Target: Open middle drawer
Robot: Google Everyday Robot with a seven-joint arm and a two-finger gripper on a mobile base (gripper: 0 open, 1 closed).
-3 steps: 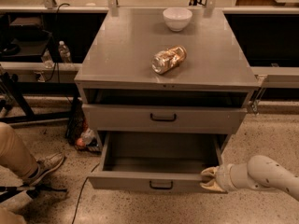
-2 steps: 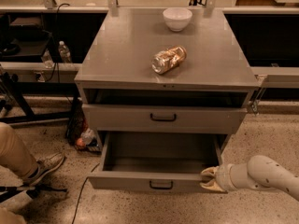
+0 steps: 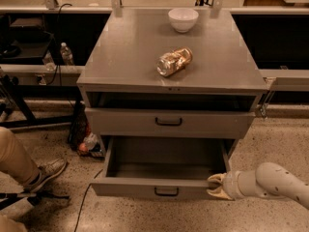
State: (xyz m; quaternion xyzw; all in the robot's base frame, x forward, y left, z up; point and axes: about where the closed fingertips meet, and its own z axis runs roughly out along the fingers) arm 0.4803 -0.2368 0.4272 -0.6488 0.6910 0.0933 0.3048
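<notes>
Nothing has shifted since a second ago: my gripper [image 3: 218,185] (open or closed, I cannot tell) sits at the front right corner of the middle drawer [image 3: 130,188], which stands pulled well out. Backing away carelessly could snag that corner and shove it shut.
</notes>
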